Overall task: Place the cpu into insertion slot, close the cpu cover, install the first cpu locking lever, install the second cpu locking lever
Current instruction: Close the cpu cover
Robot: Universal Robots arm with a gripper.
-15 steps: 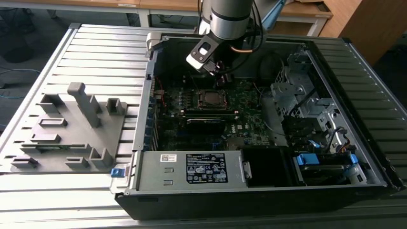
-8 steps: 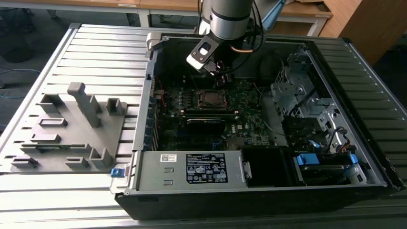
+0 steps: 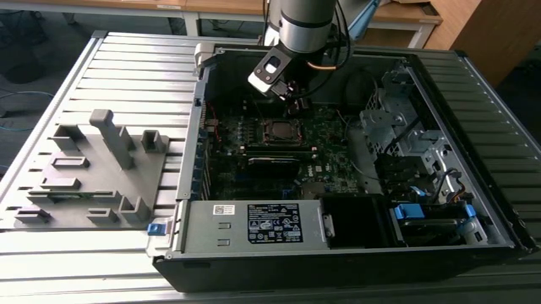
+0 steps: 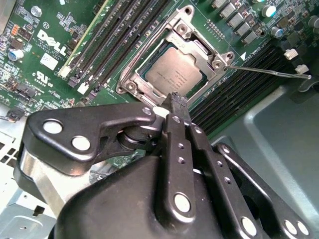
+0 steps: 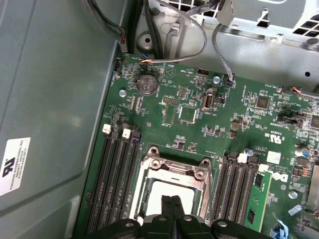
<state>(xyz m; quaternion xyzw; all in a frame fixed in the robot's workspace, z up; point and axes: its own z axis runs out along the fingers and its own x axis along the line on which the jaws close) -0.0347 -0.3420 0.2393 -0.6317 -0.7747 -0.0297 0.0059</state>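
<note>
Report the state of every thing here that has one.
cpu: seated in its socket.
cpu cover: down over the cpu.
locking lever: swung out, unlatched.
tool: shut, holding nothing.
computer case: side open.

I log the computer case (image 3: 338, 273) lying open on the slatted table (image 3: 135, 69); fixture tray (image 3: 161, 172) on the table just beside it, on the exterior view's left; motherboard (image 3: 330, 136) on the case floor; cpu (image 4: 174, 74) in the socket near the board's middle, cpu cover (image 5: 177, 168) around it; memory slots (image 5: 117, 184) flank the socket on both sides in the first wrist view; power supply (image 3: 253, 225) along the case's near wall; drive cage (image 3: 397, 126) at the exterior view's right; gripper (image 4: 178, 102) above the socket's edge.
</note>
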